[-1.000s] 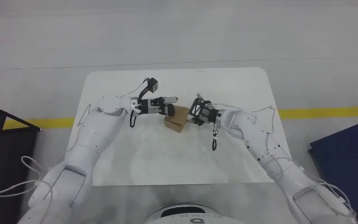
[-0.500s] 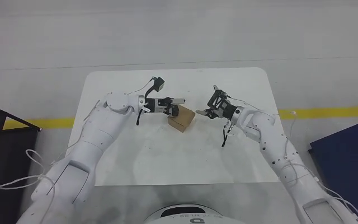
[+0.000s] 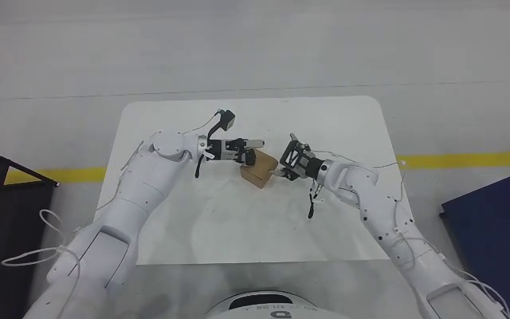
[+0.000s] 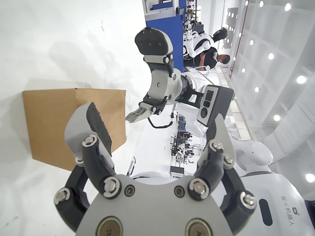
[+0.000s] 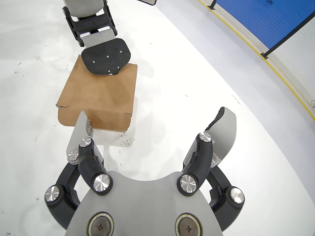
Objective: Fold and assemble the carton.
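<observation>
The left claw (image 3: 252, 151), spread apart, sits at 10 o'clock of the brown cardboard carton (image 3: 260, 170), one pad (image 5: 105, 58) over its top. The right claw (image 3: 284, 159), also spread and empty, is just beside it at 2 o'clock. The carton lies mid white worktop (image 3: 343, 127).

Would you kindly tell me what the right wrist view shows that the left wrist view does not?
Right wrist view adds: the carton's folded side wall with notched corners, a blue panel and a yellow floor line. Left wrist view adds: ceiling lights and the right gripper's pad face-on. Shared: the brown carton on the white table, both grippers open, and the left gripper with one pad over the carton.
</observation>
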Available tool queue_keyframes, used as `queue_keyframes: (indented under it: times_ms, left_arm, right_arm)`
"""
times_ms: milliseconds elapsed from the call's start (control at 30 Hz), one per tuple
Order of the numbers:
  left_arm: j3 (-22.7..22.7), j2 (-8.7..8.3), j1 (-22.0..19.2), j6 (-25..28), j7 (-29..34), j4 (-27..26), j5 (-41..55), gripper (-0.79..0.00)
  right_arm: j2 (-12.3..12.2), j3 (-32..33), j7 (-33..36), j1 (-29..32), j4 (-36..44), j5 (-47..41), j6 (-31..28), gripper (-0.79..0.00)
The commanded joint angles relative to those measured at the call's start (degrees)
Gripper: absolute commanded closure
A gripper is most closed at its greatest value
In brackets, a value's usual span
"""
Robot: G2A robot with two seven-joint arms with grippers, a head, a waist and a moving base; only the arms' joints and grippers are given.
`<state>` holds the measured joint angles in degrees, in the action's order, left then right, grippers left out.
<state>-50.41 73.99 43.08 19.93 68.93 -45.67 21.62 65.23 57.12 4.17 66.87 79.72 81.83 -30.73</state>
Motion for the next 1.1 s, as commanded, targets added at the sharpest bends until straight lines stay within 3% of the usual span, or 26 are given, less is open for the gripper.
queue_keyframes:
  times_ms: [0, 1067]
  left_arm:
    - [-0.01, 0.05, -0.08, 0.09, 0.16, 0.22, 0.12, -0.785]
    - [0.21, 1.11, -1.48, 0.89, 2.01, 3.46, 1.30, -0.785]
  right_arm:
    - [0.32, -0.92, 0.50, -0.72, -1.13, 0.30, 0.63, -0.785]
    - [2.05, -2.65, 1.13, -2.99, -3.53, 1.96, 5.65, -0.785]
